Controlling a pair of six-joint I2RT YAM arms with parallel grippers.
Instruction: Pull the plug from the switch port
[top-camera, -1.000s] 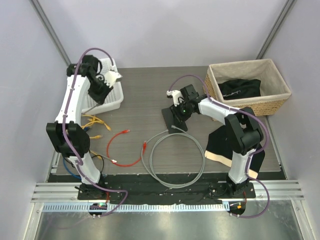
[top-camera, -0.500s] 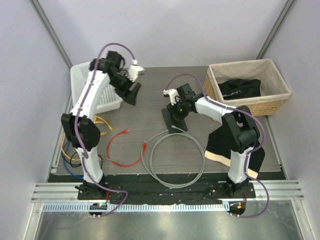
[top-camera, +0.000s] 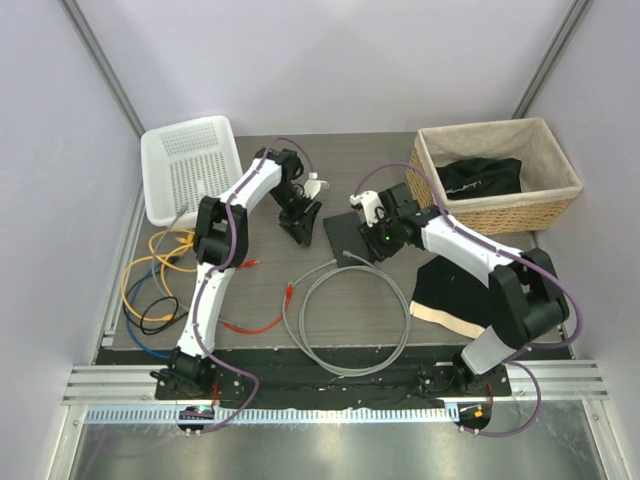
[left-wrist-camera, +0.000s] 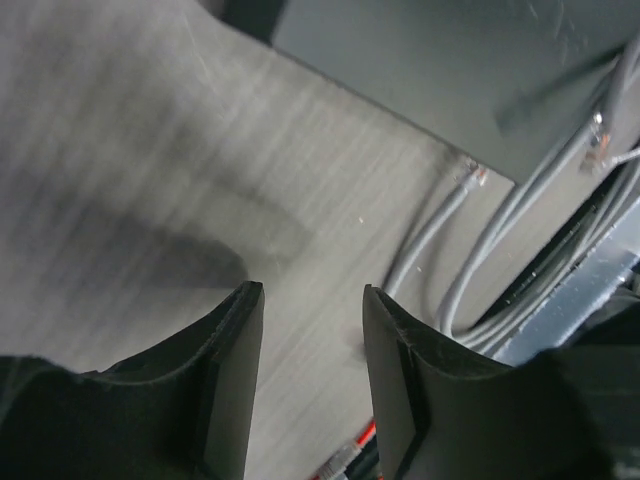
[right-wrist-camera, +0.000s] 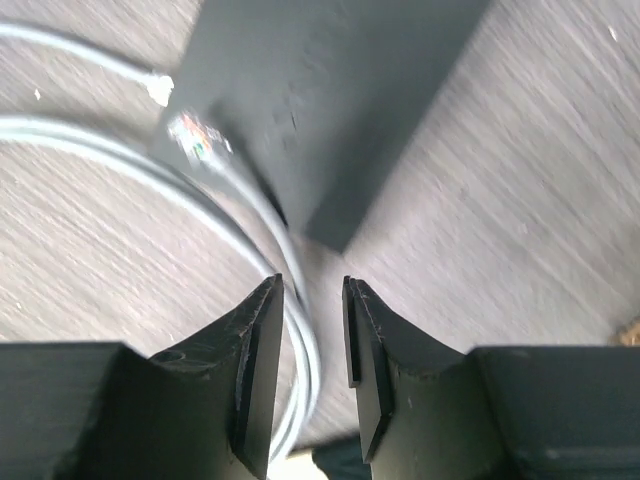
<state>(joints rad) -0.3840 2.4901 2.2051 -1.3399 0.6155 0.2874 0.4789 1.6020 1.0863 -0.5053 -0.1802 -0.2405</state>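
The switch is a flat matte-black box lying mid-table. It fills the top of the right wrist view and the upper right of the left wrist view. A clear plug on a grey cable sits against the switch's edge; it also shows in the left wrist view. My right gripper is open with a narrow gap, just short of the switch's corner and above the grey cable; it also shows in the top view. My left gripper is open and empty over bare table, left of the switch.
A white plastic basket stands at the back left and a wicker basket with dark cloth at the back right. A black-and-cream cloth lies right of the cable coil. Red, yellow and blue cables lie at the left.
My left arm has swung from over the white basket to the table's middle, ending just left of the switch. My right gripper has shifted a little to the right at the switch.
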